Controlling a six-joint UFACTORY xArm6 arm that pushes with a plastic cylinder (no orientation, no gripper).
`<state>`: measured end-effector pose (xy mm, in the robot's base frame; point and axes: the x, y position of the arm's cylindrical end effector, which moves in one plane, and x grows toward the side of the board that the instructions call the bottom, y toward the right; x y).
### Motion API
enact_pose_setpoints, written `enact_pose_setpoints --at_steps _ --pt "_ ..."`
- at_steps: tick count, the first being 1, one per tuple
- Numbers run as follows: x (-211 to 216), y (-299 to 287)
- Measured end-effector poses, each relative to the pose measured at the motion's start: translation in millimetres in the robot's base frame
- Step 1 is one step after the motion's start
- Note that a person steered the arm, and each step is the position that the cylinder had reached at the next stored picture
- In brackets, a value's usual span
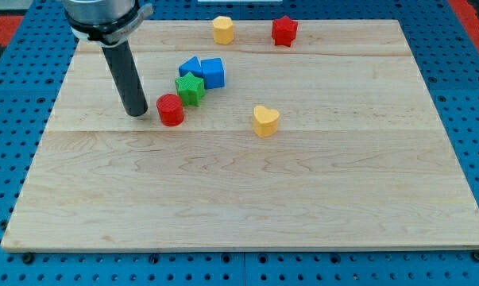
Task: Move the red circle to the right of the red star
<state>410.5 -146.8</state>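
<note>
The red circle [171,110] lies on the wooden board [247,199] left of centre, touching the green star [191,87] at its upper right. The red star [284,31] sits near the view's top, right of centre. My tip [137,113] stands just to the left of the red circle, a small gap apart. The dark rod rises from it toward the view's top left.
Two blue blocks [206,71] sit together just above the green star. A yellow hexagon-like block [223,29] is near the top, left of the red star. A yellow heart [265,121] lies at mid-board. Blue pegboard surrounds the board.
</note>
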Motion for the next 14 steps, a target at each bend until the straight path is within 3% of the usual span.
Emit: enact_pose_setpoints --at_steps 2,4,6,8,9,11,14 --pt "-5 122" --pt "21 151" --pt "-21 219" --pt "-30 146" --pt "-58 173" --pt "-100 296" --pt "-51 275"
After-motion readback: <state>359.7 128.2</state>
